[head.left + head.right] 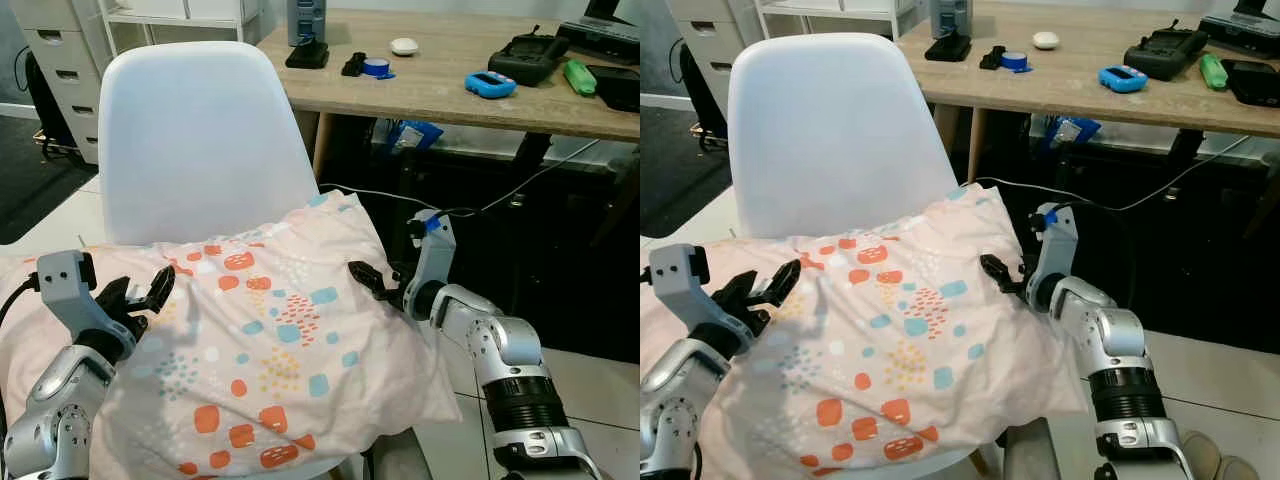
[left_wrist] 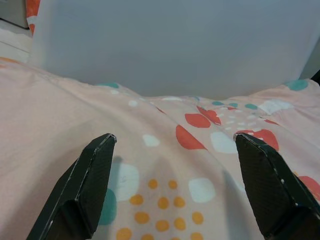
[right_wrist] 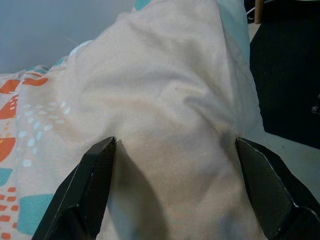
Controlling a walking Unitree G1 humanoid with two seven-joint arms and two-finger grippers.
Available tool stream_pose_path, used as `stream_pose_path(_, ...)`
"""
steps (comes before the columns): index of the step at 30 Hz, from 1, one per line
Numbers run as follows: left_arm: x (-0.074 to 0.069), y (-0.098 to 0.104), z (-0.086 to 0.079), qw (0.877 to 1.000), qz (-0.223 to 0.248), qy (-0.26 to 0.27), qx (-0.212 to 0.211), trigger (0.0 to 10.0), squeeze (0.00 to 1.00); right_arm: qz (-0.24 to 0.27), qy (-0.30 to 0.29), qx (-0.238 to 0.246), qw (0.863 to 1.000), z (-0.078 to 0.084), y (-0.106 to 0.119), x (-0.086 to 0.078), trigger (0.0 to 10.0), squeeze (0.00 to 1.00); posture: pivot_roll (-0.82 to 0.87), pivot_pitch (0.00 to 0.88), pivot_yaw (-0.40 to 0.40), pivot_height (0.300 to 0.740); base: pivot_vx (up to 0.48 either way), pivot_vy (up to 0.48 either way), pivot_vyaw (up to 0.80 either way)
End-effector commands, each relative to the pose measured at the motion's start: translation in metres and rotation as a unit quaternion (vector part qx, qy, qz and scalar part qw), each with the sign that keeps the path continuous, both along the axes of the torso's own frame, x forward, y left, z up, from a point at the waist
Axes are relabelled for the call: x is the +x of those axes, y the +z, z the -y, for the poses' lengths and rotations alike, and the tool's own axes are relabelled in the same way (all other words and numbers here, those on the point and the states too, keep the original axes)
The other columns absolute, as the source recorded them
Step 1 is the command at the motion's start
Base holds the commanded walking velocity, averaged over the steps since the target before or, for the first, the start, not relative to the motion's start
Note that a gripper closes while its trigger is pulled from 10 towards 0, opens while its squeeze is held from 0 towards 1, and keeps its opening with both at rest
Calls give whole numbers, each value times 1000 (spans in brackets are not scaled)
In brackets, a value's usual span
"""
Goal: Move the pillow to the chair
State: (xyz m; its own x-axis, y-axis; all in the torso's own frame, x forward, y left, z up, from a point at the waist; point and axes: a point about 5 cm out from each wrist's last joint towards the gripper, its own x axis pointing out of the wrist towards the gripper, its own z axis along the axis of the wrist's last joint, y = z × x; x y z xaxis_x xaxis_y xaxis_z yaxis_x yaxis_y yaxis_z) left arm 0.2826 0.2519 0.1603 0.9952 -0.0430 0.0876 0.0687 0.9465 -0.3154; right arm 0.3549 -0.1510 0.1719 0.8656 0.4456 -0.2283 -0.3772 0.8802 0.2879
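On the one white chair [image 1: 200,140] lies one pillow [image 1: 270,350], pale pink with orange and teal spots, between the left gripper [image 1: 140,297] and right gripper [image 1: 368,278], both spread wide.

A wooden desk [image 1: 450,95] stands far right, bearing a blue tape roll [image 1: 376,67], a black controller [image 1: 528,57] (antenna up) and a green bottle [image 1: 579,76].

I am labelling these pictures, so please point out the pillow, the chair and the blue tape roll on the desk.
pillow [image 1: 260,340], left eye view, on the middle of its patterned top.
chair [image 1: 190,140], left eye view, on the white backrest.
blue tape roll [image 1: 376,67], left eye view, on its top ring.
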Motion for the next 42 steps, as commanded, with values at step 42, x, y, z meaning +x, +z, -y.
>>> stream_pose_path(42, -1, -8, 4, 1000, -7, -9, -6, 10000, 0, 3, -1, 4, 1000, 1, 0, 2, 10000, 0, -145, 125, -3, 663, -149, 0, 0)
